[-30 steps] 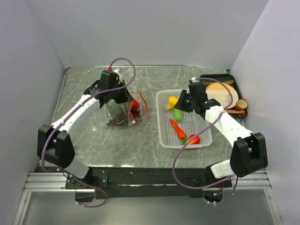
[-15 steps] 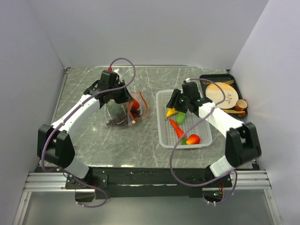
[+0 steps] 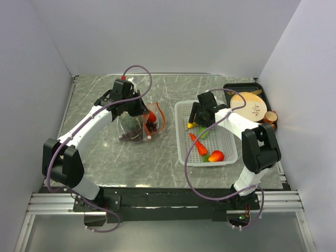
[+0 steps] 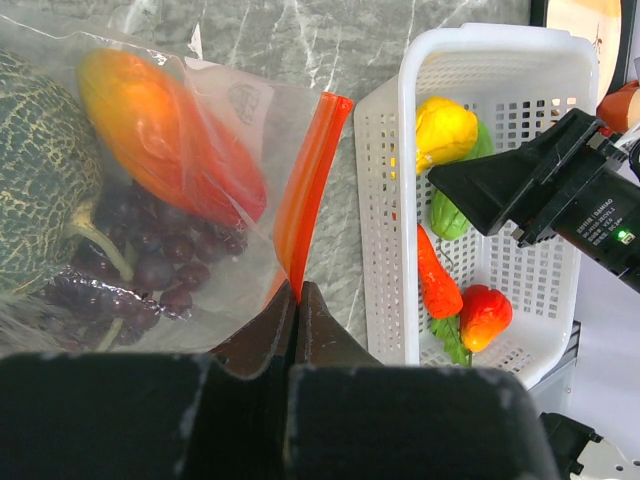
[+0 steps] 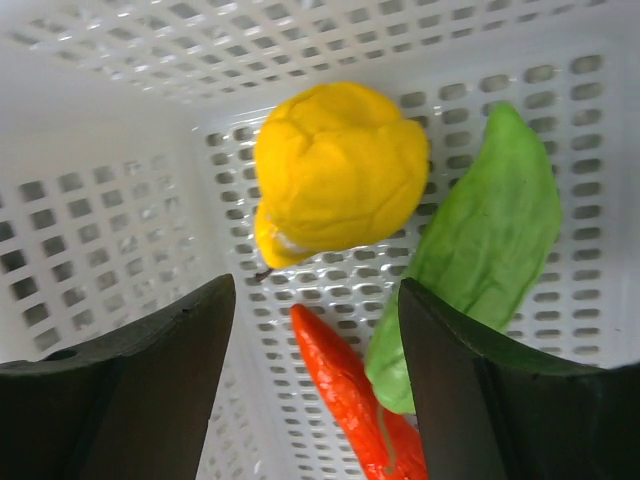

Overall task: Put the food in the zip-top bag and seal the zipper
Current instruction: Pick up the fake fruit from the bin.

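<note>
The zip-top bag (image 4: 240,110) is kept on the surface (image 3: 105,157) left of the white basket (image 4: 500,35). Its mouth edge is pinched at the zipper (image 4: 310,170) by the closed left claw (image 4: 297,300). An orange-red fruit (image 4: 160,120), grapes (image 4: 150,260) and a dark green fruit (image 4: 40,190) are seen inside. Within the basket, the right claw (image 5: 315,290) is spread open, empty, just before the yellow piece (image 5: 335,170), beside the green piece (image 5: 490,220) and carrot (image 5: 340,380).

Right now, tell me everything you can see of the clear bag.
The clear bag is crinkly see-through plastic with an orange-red strip along its mouth. It rests on the grey table left of the white basket, apart from it. Inside show a green melon, purple grapes and an orange-red fruit. The left pincer is shut on its mouth edge.
</note>
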`<act>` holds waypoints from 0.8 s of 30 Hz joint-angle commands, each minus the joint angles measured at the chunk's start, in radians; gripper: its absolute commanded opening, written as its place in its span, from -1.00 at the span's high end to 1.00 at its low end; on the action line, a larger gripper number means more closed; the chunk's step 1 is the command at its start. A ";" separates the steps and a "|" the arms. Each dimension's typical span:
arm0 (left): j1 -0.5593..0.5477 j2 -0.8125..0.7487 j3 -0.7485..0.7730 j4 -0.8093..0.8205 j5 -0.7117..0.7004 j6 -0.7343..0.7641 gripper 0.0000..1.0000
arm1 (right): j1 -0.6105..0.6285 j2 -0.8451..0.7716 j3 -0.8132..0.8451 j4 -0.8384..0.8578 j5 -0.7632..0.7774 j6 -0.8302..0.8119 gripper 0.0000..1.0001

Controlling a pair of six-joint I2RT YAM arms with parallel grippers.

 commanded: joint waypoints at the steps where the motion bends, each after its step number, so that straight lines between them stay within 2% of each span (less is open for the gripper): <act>1: -0.001 0.001 0.031 0.012 0.005 0.014 0.98 | 0.007 -0.021 0.023 0.005 0.079 -0.004 -0.50; 5: -0.001 0.010 0.045 0.006 0.008 0.020 0.98 | 0.007 -0.018 -0.055 0.178 0.039 0.042 -0.50; 7: -0.002 0.007 0.046 0.001 0.005 0.021 0.98 | 0.007 0.005 -0.046 0.203 0.032 0.065 -0.50; 11: -0.001 -0.005 0.029 0.001 -0.007 0.018 0.98 | 0.007 0.061 0.004 0.179 0.048 0.079 -0.50; 15: -0.002 -0.010 0.014 0.017 -0.001 0.011 0.99 | 0.004 0.090 -0.013 0.245 0.030 0.083 -0.50; 20: -0.002 0.003 0.026 0.001 -0.005 0.024 0.98 | 0.004 0.121 0.001 0.215 0.047 0.091 -0.47; 21: -0.001 0.006 0.028 0.000 -0.007 0.026 0.98 | 0.003 0.112 -0.006 0.223 0.047 0.092 -0.44; 24: -0.002 0.010 0.039 -0.009 -0.015 0.031 0.98 | 0.003 0.098 -0.023 0.239 0.047 0.088 -0.17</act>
